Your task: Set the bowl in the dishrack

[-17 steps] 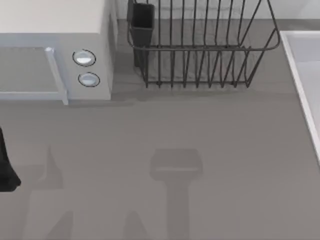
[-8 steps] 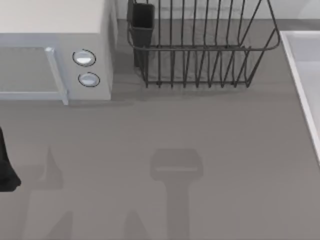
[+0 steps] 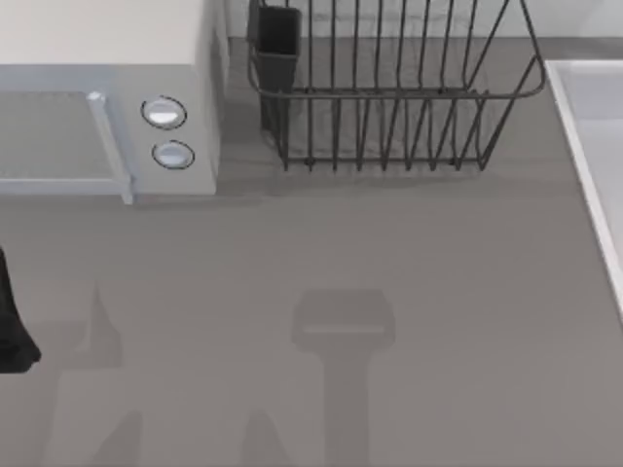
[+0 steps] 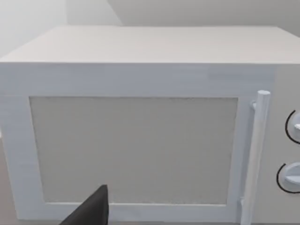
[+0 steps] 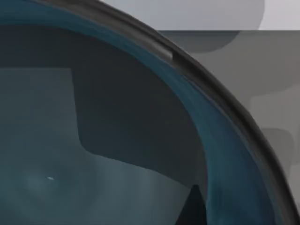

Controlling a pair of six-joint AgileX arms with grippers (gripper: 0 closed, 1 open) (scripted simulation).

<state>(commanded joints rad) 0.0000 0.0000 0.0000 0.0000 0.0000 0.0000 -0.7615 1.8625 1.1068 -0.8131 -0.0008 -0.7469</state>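
Bowl [image 5: 117, 140]: teal interior seen very close in the right wrist view; its place on the table cannot be told.
Dishrack [image 3: 389, 92]: top view, 12 o'clock, utensil cup [image 3: 277, 39] at its left corner.
Microwave [image 3: 107, 97]: 10 o'clock, beside the dishrack.
Left arm [image 3: 12, 321]: 9 o'clock edge; finger state cannot be told.
Right gripper: finger state cannot be told.

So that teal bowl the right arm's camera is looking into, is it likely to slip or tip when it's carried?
The bowl looks smooth and glossy inside, so it is probably slick to pinch. Its rim seems thin and its wall curved, so it likely counts as rigid and light, and may tilt if held by one edge.
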